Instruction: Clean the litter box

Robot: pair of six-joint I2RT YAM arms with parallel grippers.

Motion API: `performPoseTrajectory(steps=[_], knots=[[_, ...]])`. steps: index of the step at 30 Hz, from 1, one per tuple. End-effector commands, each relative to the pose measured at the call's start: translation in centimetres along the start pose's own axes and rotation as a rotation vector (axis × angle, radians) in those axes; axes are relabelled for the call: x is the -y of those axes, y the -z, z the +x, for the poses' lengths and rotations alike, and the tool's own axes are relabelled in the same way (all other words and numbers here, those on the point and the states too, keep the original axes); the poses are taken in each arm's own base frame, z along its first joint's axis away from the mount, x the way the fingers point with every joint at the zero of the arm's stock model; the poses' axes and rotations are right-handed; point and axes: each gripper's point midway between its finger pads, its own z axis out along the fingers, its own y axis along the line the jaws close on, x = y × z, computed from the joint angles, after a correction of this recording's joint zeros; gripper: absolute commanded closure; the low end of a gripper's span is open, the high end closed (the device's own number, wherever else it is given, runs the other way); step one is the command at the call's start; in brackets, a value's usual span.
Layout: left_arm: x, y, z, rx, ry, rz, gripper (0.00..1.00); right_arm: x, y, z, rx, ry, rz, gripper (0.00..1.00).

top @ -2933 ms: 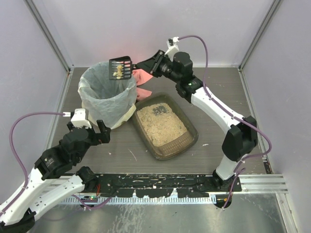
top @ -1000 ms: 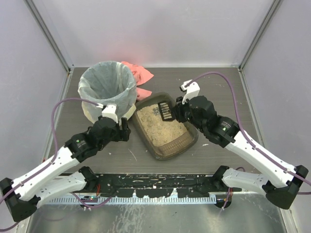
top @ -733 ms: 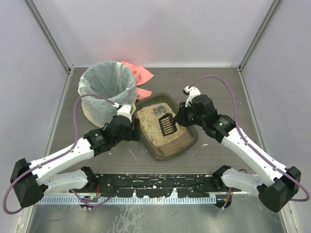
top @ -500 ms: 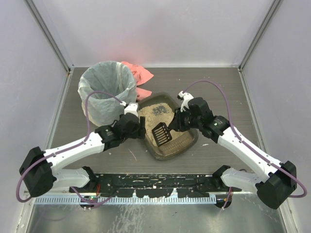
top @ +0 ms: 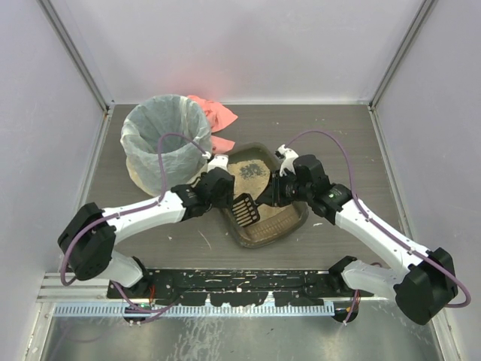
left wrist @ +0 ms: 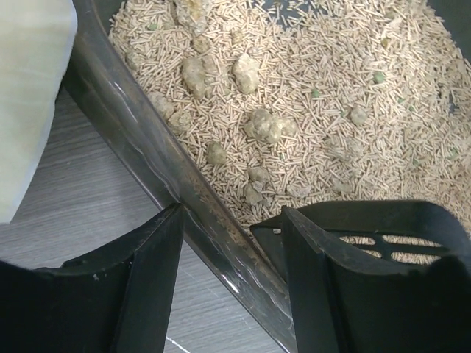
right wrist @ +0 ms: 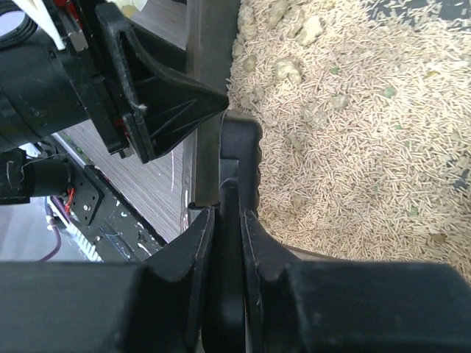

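The litter box [top: 294,218], a dark brown tray of tan litter, lies mid-table. My left gripper [top: 223,197] is open and straddles its left wall [left wrist: 147,140]: one finger [left wrist: 147,279] is outside and the other finger [left wrist: 313,287] is inside over the litter. My right gripper [top: 269,197] is shut on the handle of the black slotted scoop [top: 244,211]. The scoop head is low in the tray's near-left part, beside the left gripper. In the right wrist view my right gripper [right wrist: 227,215] clamps the handle of the scoop [right wrist: 239,151], seen edge-on. Several pale clumps [left wrist: 266,126] lie in the litter.
A round bin [top: 165,147] lined with a white bag stands just left of the tray, and its bag [left wrist: 29,95] shows in the left wrist view. A pink cloth [top: 218,114] lies behind the bin. Grey walls close the back and sides.
My right arm has brought the scoop from over the bin down into the tray and swept it toward the near-left. My left arm has reached right to the tray's left wall.
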Motion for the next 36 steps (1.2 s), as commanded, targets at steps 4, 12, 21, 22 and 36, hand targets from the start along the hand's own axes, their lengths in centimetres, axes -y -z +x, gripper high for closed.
performPoseTrajectory(steps=[4, 12, 21, 22, 36], knots=[[2.7, -1.3, -4.2, 0.083, 0.009, 0.101, 0.46, -1.7, -0.6, 1.8, -0.035, -0.104, -0.125, 0.99], [5.2, -3.0, -5.8, 0.078, -0.069, 0.186, 0.49, -2.7, -0.4, 2.0, 0.004, -0.183, -0.189, 0.99], [4.9, -2.8, -7.9, 0.087, -0.087, 0.184, 0.41, 0.5, 1.7, -0.5, 0.099, -0.114, 0.067, 0.99], [4.6, -2.4, -8.2, 0.093, -0.081, 0.182, 0.38, 1.1, 2.2, -1.2, 0.123, -0.103, 0.115, 0.99], [2.4, 6.4, -9.3, 0.156, -0.104, 0.26, 0.14, 5.4, 8.8, -7.2, 0.292, 0.015, 0.519, 1.0]])
